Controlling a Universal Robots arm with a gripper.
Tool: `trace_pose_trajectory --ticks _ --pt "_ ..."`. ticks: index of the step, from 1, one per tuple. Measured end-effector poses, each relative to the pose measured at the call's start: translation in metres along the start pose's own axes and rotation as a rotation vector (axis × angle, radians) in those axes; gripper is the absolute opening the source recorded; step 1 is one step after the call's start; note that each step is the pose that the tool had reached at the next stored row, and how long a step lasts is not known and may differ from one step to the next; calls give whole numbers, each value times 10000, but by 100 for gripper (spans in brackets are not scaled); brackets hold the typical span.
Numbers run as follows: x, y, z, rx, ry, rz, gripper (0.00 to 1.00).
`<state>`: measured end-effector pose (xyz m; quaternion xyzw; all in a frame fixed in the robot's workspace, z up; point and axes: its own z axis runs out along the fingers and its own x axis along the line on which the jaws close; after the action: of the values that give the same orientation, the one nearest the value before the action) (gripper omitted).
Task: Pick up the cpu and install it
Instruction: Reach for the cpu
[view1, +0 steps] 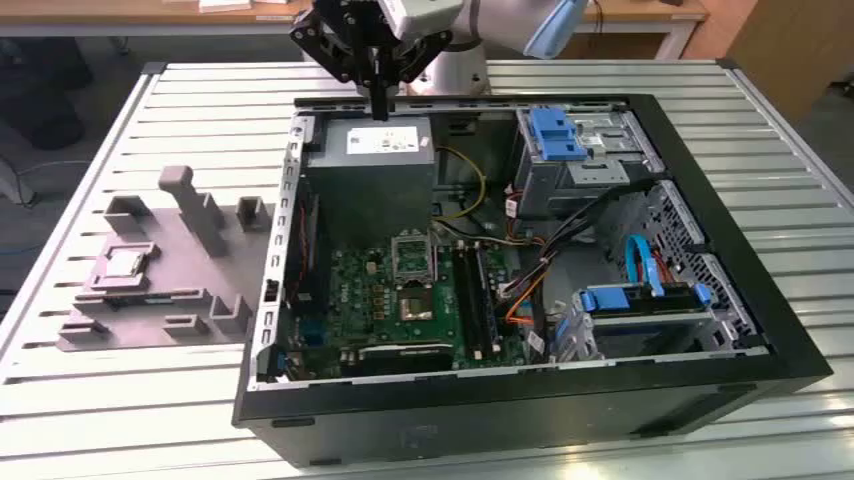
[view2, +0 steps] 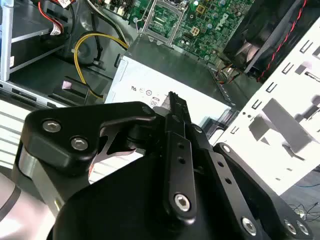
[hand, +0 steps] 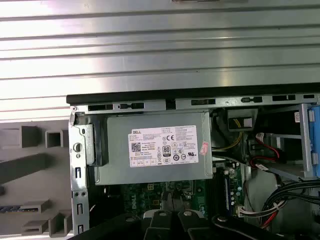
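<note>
In the exterior view, the pincer (view1: 384, 105) is hanging at the top centre of the frame. It is over the far edge of the open computer case (view1: 534, 410) and just above the grey power supply (view1: 376, 175). Its two fingers are pressing together into one thin dark bar, so it is closed and is carrying nothing. The cpu (view1: 124, 262) is lying flat in a shallow seat of the grey tray (view1: 154, 335), at the exterior view's left, at middle height of the frame. It is well apart from the pincer. The tray is resting on the slatted worktop (view1: 94, 420). The dark socket frame (view1: 412, 256) is sitting on the green board inside the case, lower in the frame than the power supply.

In the second wrist view, the black links of the pincer (view2: 173, 100) are meeting at one tip, with no gap and nothing between them. The power supply (view2: 170, 65) is lying beyond the tip, and the pale tray (view2: 285, 125) is lying outside the case.

In the first wrist view, the pincer (hand: 171, 216) is pointing toward the labelled power supply (hand: 155, 150), with the tray (hand: 25, 167) beside the case wall.

I am judging the cpu to be light, thin, stiff and fragile, with a smooth metal top that is probably slippery. The best hold seems to be on two opposite edges, with gentle force, keeping it level.
</note>
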<state>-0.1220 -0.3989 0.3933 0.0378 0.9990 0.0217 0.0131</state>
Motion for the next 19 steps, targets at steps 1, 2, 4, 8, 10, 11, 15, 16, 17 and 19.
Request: trace_pose_trajectory --ticks 1,2,4,8,10,11,15,16,17,19 --pt "0 0 0 -1 0 0 11" --pt "0 0 0 0 0 0 11" --pt "0 0 0 0 0 0 11" --pt "10 -1 0 0 0 1 11" --pt "18 -1 0 0 -1 1 11" --pt "22 -2 0 0 0 1 11" --pt "51 -4 -2 1 0 0 11" --pt "59 -4 -1 -1 -1 0 11" --pt "67 -5 -2 0 0 0 11" --pt "76 -5 -2 0 0 0 11"
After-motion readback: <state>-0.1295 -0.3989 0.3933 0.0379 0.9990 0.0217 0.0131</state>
